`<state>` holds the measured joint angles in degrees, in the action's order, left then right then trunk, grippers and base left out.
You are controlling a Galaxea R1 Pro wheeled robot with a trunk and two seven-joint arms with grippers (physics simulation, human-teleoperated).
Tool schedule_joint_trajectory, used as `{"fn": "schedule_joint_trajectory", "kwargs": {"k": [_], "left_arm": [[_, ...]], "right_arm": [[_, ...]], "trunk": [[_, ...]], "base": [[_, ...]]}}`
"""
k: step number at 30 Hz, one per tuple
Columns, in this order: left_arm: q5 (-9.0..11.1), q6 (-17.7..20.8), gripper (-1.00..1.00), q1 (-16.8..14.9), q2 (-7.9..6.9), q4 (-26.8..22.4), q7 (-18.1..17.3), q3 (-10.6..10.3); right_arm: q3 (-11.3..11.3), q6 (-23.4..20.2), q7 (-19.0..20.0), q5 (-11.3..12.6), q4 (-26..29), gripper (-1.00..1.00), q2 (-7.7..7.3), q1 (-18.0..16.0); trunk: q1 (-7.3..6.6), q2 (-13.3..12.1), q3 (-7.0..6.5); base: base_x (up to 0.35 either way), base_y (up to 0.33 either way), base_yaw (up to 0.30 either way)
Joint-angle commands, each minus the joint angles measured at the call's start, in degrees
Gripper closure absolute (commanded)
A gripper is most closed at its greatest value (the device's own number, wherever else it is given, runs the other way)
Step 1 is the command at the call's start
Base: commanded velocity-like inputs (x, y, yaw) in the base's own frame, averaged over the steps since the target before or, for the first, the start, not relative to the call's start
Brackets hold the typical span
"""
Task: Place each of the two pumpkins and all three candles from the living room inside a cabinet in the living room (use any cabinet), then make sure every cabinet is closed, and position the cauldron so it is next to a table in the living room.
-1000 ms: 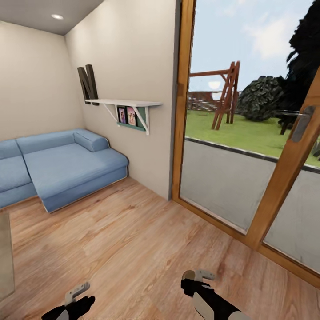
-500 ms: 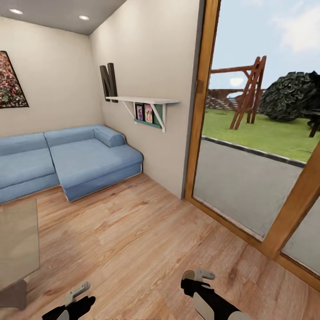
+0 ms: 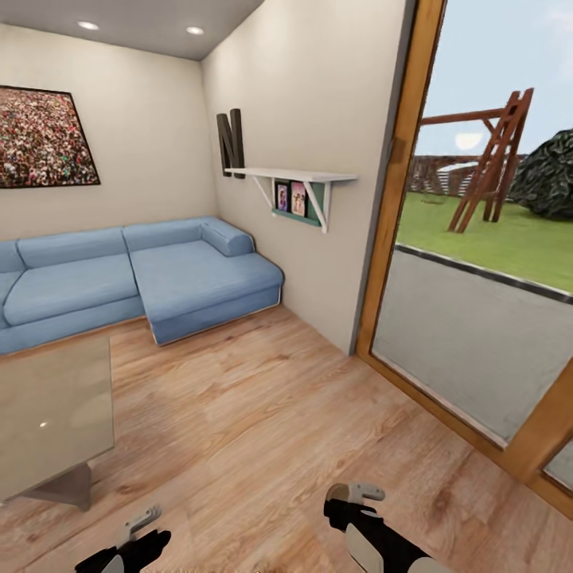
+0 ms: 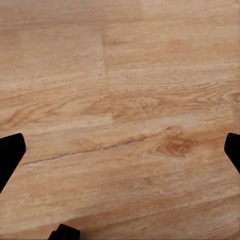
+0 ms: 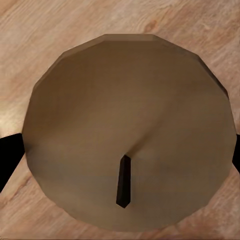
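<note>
The candle [image 5: 130, 130] sits between the fingers of your right tool [image 5: 120, 155], whose dark tips press in at its two sides, so it looks pinched there and carried above the floor [image 3: 263, 414]. It is a squat, faceted brownish-grey cylinder with a matt waxy top and a short dark wick. In the last second the whole head view has swung leftward. That is the camera turning, not the room. The glass door [image 3: 469, 350] has slid away to the right of both tools, and the glossy grey surface [image 3: 48, 414] has come in ahead and to the left of your left tool [image 4: 120, 150]. A speckled painting [image 3: 44, 135] has also come in on the far wall. I judge you are turning back into the room with the candle. No cabinet is in sight yet, so keep turning. The left tool is spread wide with nothing between its fingers, over warm, grained wood planks. Beyond the surface lies a soft blue fabric sofa [image 3: 183, 274].
</note>
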<state>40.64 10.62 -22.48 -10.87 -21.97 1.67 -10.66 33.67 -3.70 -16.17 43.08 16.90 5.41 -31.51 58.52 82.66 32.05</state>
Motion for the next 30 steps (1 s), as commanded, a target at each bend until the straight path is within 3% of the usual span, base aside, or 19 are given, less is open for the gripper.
{"fn": "schedule_joint_trajectory", "kwargs": {"k": [1, 8, 17, 30], "left_arm": [[0.43, 0.17, -1.00, -0.02, -0.03, -0.09, 0.18, -0.33], [0.40, 0.10, -1.00, -0.02, 0.14, -0.09, 0.22, -0.33], [0.40, 0.10, -1.00, -0.02, 0.25, -0.09, 0.26, -0.33], [0.40, 0.03, -1.00, -0.02, 0.25, -0.09, 0.20, -0.37]], "right_arm": [[0.51, -0.25, -0.45, 0.25, 0.15, 1.00, -0.04, -0.04], [0.52, -0.25, -0.41, 0.25, 0.15, 1.00, -0.04, -0.04], [0.52, -0.19, -0.36, 0.25, 0.15, 1.00, -0.04, -0.04], [0.52, -0.08, -0.18, 0.25, 0.15, 1.00, -0.04, -0.04]], "trunk": [[0.00, 0.03, 0.11], [0.00, 0.03, 0.49], [-1.98, -3.58, -0.64], [-1.98, -3.58, 0.07]], "base": [[-0.006, 0.000, 0.243], [-0.001, 0.000, 0.243], [0.000, 0.000, 0.243], [0.000, 0.000, 0.243]]}}
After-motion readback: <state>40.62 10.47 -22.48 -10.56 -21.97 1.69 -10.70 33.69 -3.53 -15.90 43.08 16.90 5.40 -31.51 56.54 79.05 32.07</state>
